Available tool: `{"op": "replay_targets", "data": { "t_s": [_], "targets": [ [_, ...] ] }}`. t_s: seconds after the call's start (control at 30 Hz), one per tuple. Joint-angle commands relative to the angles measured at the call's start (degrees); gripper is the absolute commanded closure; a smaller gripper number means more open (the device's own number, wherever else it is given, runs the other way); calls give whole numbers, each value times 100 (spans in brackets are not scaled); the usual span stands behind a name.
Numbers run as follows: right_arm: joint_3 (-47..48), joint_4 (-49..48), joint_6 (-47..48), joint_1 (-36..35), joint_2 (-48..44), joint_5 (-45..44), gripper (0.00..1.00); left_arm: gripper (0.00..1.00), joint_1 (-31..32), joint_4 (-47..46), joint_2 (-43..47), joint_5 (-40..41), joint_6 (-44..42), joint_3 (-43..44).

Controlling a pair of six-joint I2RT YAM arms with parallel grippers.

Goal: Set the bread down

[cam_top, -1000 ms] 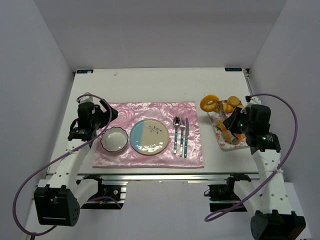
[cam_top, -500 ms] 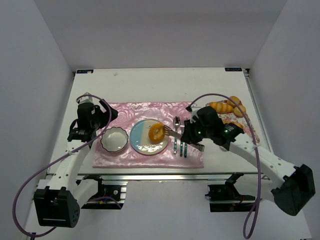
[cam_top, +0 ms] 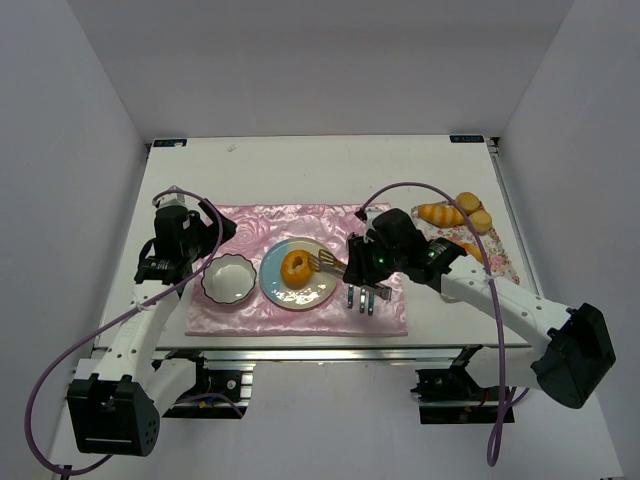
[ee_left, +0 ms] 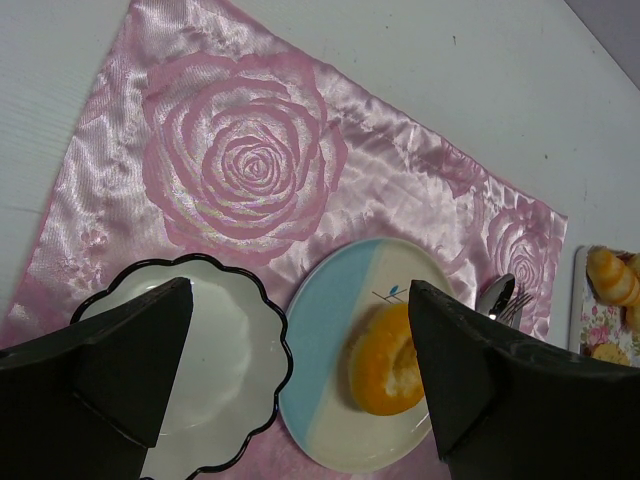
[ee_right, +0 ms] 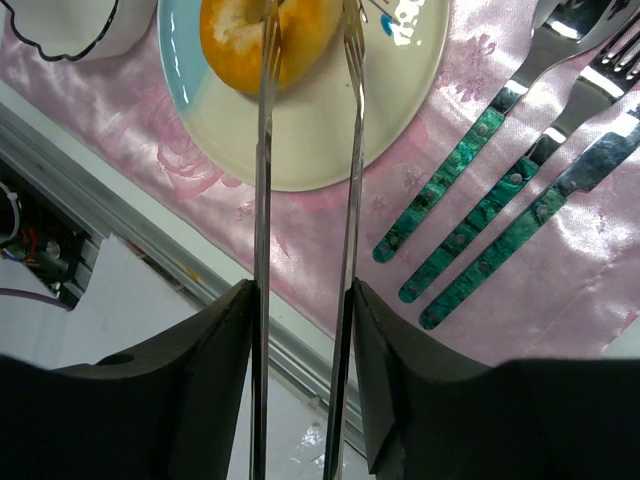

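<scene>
The bread [cam_top: 296, 267] is a golden-orange ring. It sits on the blue-and-cream plate [cam_top: 300, 295] in the middle of the pink placemat. It also shows in the left wrist view [ee_left: 385, 360] and the right wrist view [ee_right: 240, 40]. My right gripper [cam_top: 362, 262] [ee_right: 300, 295] holds metal tongs [ee_right: 265, 150] and is opening. The tong arms reach left over the plate; their tips are at the bread's right edge. My left gripper [cam_top: 200, 240] [ee_left: 300, 340] is open and empty, above the white bowl [ee_left: 262, 300].
The scalloped white bowl [cam_top: 228, 278] stands left of the plate. Green-handled cutlery [ee_right: 480, 230] lies right of the plate, partly under my right arm. A floral tray [cam_top: 497, 255] at the right holds a croissant-like piece [cam_top: 440, 213] and buns [cam_top: 470, 205].
My right arm has swung left from the tray with the bread in the tongs, across the cutlery, and brought it down onto the plate. The left arm has not moved.
</scene>
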State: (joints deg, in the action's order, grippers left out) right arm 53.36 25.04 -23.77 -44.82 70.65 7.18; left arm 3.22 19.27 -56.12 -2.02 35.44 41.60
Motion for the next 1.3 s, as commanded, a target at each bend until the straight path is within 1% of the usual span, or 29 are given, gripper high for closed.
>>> {"op": "replay_targets", "data": {
  "t_s": [0.0, 0.13, 0.23, 0.33, 0.37, 0.5, 0.6, 0.67, 0.77, 0.8, 0.83, 0.93, 1.0, 1.03, 1.07, 1.1, 1.13, 1.17, 1.2, 1.27],
  "targets": [
    [359, -96, -75, -27, -113, -243, 51, 2, 29, -11, 163, -70, 24, -56],
    [464, -87, -23, -36, -157, -261, 49, 2, 29, -11, 163, -79, 24, -65],
    [491, -95, -5, -27, -288, -366, 50, 2, 29, -2, 171, -70, 24, -56],
    [500, -139, -66, -36, -464, -691, 50, 2, 20, -2, 171, -70, 24, -56],
    [508, -131, -75, -18, -499, -1022, 50, 2, 29, 7, 180, -62, 24, -56],
    [587, -16, -137, 8, -614, -1648, 49, 2, 29, 33, 180, 0, 15, -47],
    [596, -51, -145, 218, -623, -1790, 49, 2, 29, 42, 163, 52, 33, -56],
    [587, -148, -128, 341, -588, -1834, 51, 2, 29, 60, 180, 96, 42, -47],
    [623, -332, 100, 342, -430, -1808, 52, 2, 20, 103, 189, 184, 77, -47],
    [753, -333, 135, 351, -377, -1938, 52, 2, 29, 121, 189, 315, 86, -38],
    [841, -315, 144, 368, -220, -2279, 52, 2, 29, 147, 189, 369, 94, -30],
    [1202, -350, 276, 491, 140, -2765, 52, 2, 29, 156, 154, 387, 103, -47],
    [1396, -438, 408, 850, 343, -2810, 52, 2, 29, 165, 145, 404, 112, -47],
    [1440, -517, 460, 1217, 553, -2644, 52, 2, 20, 165, 136, 422, 112, -47],
    [1457, -630, 548, 1421, 659, -2477, 52, 2, 29, 156, 136, 448, 112, -47],
    [1405, -1075, 810, 1632, 756, -2311, 51, 2, 29, 156, 136, 466, 112, -47],
    [1387, -1323, 908, 1826, 966, -1952, 52, 2, 29, 148, 127, 475, 112, -47],
    [1387, -1526, 1031, 2175, 1090, -1783, 52, 2, 29, 130, 110, 492, 95, -47],
    [1518, -1685, 1267, 2318, 1221, -1668, 52, 2, 29, 130, 101, 492, 103, -38],
    [1764, -1984, 1505, 2495, 1704, -1824, 53, 2, 29, 130, 66, 510, 95, -30]
  ]
}}
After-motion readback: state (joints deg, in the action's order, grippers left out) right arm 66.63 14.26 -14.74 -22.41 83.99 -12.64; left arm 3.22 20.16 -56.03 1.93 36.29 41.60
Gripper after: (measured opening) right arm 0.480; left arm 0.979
